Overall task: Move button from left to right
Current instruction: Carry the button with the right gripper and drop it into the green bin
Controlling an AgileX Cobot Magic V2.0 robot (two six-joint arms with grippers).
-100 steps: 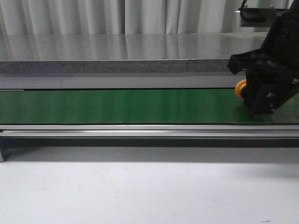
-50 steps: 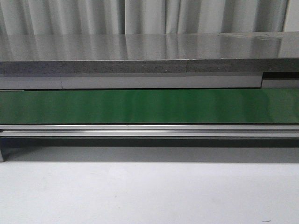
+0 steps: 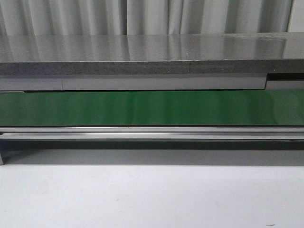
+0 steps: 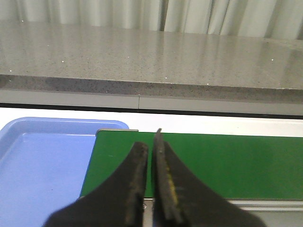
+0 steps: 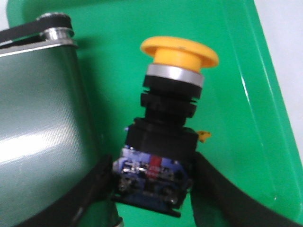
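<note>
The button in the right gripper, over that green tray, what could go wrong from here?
1. The right gripper holds the button only by its lower body, the heavy yellow cap sticking out; it may tip or roll when released.
2. It hangs near the conveyor belt end, at the edge of the green tray; a drifting drop could land on the belt instead.

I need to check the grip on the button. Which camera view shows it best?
The right wrist view: the button fills the frame, its dark base between the fingers of the right hand, above a green tray. The front view and the left wrist view show none of it, only the green belt.
</note>
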